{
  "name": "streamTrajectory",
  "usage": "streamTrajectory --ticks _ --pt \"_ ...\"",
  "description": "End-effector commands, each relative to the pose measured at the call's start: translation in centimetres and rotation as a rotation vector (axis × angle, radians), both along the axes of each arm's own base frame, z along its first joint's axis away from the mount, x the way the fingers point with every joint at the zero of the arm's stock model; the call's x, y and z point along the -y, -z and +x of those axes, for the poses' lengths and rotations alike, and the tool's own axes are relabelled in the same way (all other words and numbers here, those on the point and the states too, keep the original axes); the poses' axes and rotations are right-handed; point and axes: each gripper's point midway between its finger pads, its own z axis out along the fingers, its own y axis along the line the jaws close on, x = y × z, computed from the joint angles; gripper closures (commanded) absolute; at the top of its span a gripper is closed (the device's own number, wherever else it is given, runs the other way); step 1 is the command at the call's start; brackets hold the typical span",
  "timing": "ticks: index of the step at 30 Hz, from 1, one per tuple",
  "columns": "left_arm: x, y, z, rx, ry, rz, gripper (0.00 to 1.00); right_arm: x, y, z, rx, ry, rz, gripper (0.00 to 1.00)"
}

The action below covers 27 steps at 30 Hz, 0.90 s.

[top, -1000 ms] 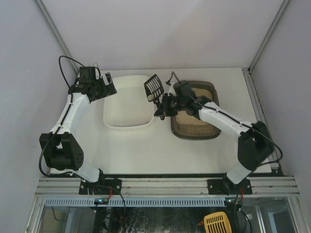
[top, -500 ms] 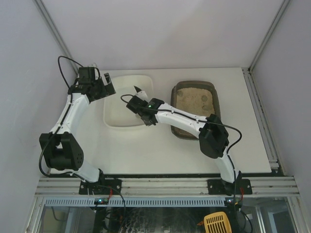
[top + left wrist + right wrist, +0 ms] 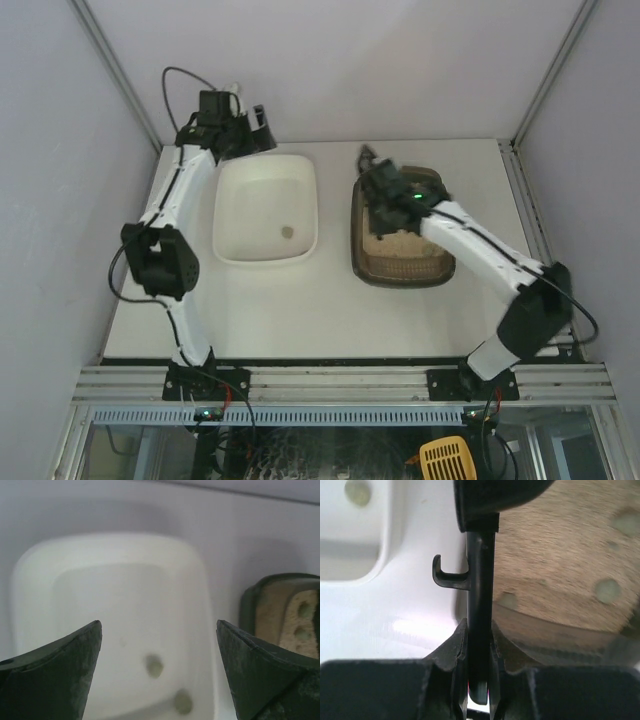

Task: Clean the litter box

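- Fingers (image 3: 451, 652) of the right gripper (image 3: 479, 630) are clamped tight on the thin black handle of a litter scoop (image 3: 479, 590). A small hook juts from the handle's left side.
- The scoop handle runs over the left edge of the litter box (image 3: 400, 281), with white table on one side and beige litter (image 3: 560, 555) on the other.
- The litter box sits on the right half of the table (image 3: 330, 310), its far rim close to the table's back edge. Bare table lies along its right and near sides.
- Several greenish clumps (image 3: 608, 590) lie on the litter.
- The left gripper (image 3: 159, 625) is spread wide with nothing between its fingers (image 3: 75, 655). It hangs at the far rim of the white tub (image 3: 265, 258), close to the back wall.
- Two clumps (image 3: 154, 666) lie on the tub floor.
- A narrow strip of bare table separates tub and litter box; they do not touch.
- The near half of the table is open.
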Motion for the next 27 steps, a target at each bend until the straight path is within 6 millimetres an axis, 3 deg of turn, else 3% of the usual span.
streamTrajectory --ticks 1,3,6,8,12,16,27 --pt "10.6 -2.9 3.3 0.087 0.249 -0.112 0.0 5.2 -2.1 -1.3 -0.057 0.131 0.239 1.0" --pt "15.6 -3.2 4.2 0.117 0.353 -0.178 0.0 7.4 -1.0 -1.8 -0.096 0.174 0.22 1.0" --pt "21.1 -1.9 5.5 0.141 0.414 -0.271 0.0 9.4 0.9 -2.1 -0.179 0.239 0.243 1.0" --pt "23.8 -1.0 5.9 0.162 0.42 -0.328 0.0 9.8 1.5 -1.7 -0.201 0.258 0.287 1.0" --pt "27.4 0.7 6.1 0.209 0.433 -0.399 0.0 9.7 3.6 -1.3 -0.264 0.273 0.328 1.0" --pt "29.5 2.0 6.4 0.19 0.421 -0.482 0.0 9.5 4.9 -0.1 -0.279 0.289 0.341 1.0" --pt "30.2 4.6 6.9 0.15 0.4 -0.554 0.0 7.4 7.6 3.5 -0.331 0.295 0.475 1.0"
